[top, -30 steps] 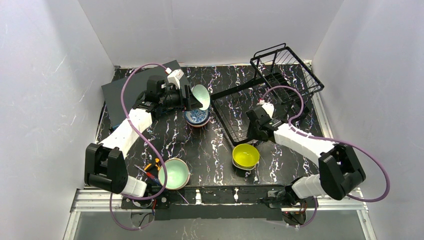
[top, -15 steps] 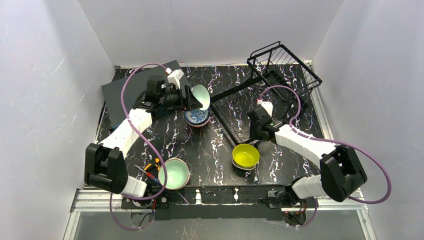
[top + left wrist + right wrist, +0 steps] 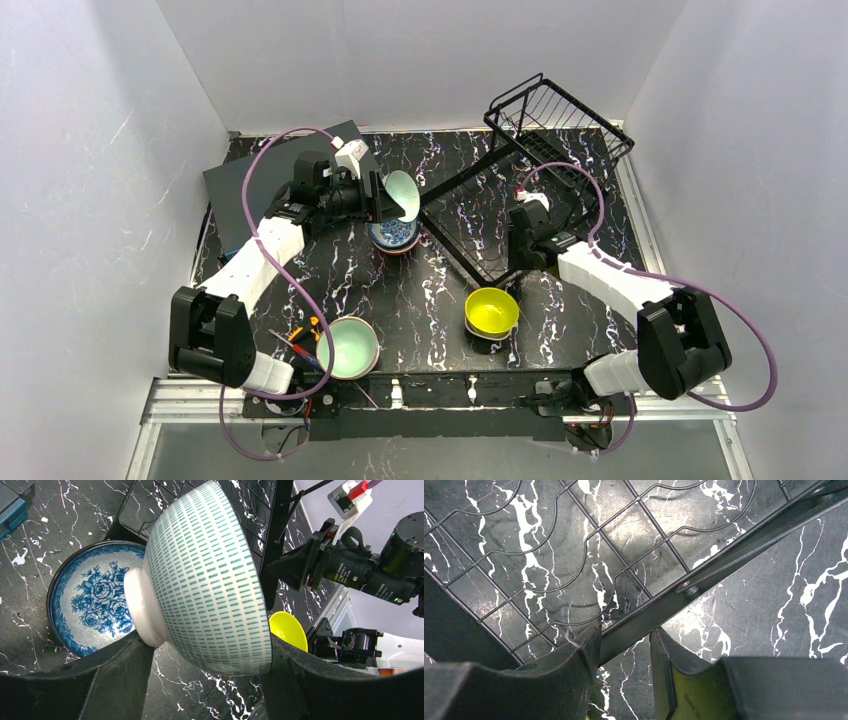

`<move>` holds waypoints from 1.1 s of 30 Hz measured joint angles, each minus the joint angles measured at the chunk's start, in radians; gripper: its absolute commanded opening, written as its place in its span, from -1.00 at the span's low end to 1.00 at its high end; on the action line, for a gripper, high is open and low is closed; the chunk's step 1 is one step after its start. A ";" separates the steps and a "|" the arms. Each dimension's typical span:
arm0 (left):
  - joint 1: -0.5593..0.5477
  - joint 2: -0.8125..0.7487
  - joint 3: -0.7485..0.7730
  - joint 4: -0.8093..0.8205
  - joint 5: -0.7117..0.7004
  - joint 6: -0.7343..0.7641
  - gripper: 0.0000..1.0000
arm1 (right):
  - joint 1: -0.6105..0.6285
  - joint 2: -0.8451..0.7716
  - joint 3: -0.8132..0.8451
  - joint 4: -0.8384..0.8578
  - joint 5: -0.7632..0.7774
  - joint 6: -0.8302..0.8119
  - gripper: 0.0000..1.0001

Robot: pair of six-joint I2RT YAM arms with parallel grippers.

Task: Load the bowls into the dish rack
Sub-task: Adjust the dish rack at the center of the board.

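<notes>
Gripping hold: left gripper (image 3: 205, 647) clamps a green-dashed bowl (image 3: 210, 575) on its side, above a blue flowered bowl (image 3: 95, 600) near the centre of the bench (image 3: 430, 300).
Rack side: right gripper (image 3: 624, 642) clenched on a frame bar of the dish rack (image 3: 560, 110), which sits at 1 o'clock.
Loose bowls: yellow bowl (image 3: 491, 311) at 5 o'clock, mint bowl (image 3: 348, 348) at 7 o'clock.

Robot test cell in a lab. Enclosed by plain white walls (image 3: 90, 200); black marbled table (image 3: 420, 300), aluminium rail (image 3: 190, 395) at near edge; two white robot arms (image 3: 255, 262) bolted there, purple cables (image 3: 262, 165) looped along them.
</notes>
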 measured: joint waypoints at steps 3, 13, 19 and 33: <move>0.000 0.000 0.000 0.000 0.000 0.000 -1.00 | -0.029 -0.026 -0.018 0.006 -0.038 -0.028 -0.97; 0.000 0.000 0.000 0.000 0.000 0.000 -1.00 | -0.081 -0.106 -0.048 -0.029 -0.118 -0.083 -0.71; -0.003 0.000 0.000 0.000 0.000 0.000 -1.00 | -0.128 -0.103 -0.048 -0.037 -0.115 -0.041 0.47; -0.005 -0.006 0.000 -0.002 -0.004 0.004 -1.00 | -0.174 0.036 -0.040 0.032 -0.169 0.031 0.62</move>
